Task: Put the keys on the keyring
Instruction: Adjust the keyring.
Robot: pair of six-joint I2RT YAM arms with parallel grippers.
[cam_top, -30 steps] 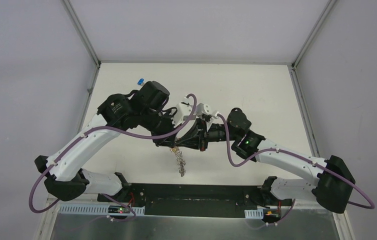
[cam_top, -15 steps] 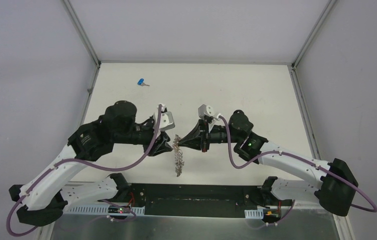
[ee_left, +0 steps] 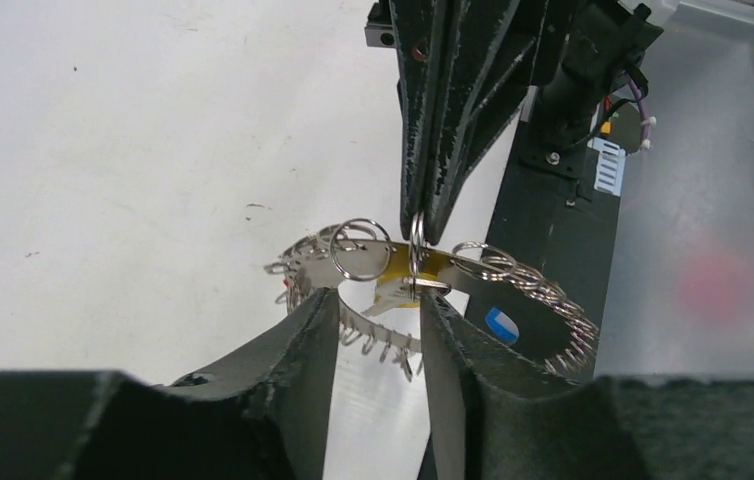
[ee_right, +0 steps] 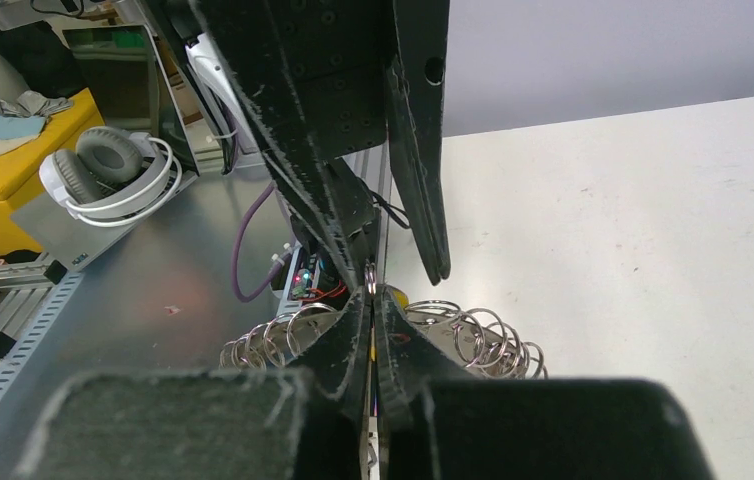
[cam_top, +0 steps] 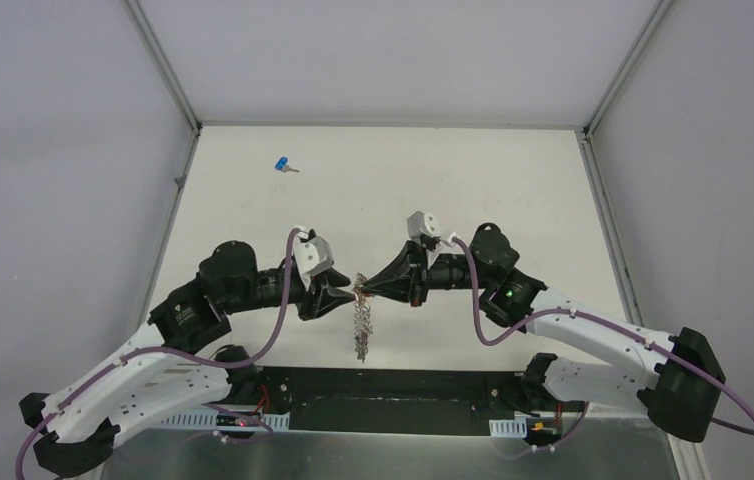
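Barely visible: yellow key (ee_left: 441, 264) behind keyring (ee_left: 513, 290) band.

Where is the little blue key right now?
In the overhead view, the blue key lies by itself on the white table near its far left corner, far from the keyring at the front middle.

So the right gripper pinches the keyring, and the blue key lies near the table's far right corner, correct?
Not quite. The top external view shows the blue key near the far left corner of the table. The right gripper does pinch the keyring.
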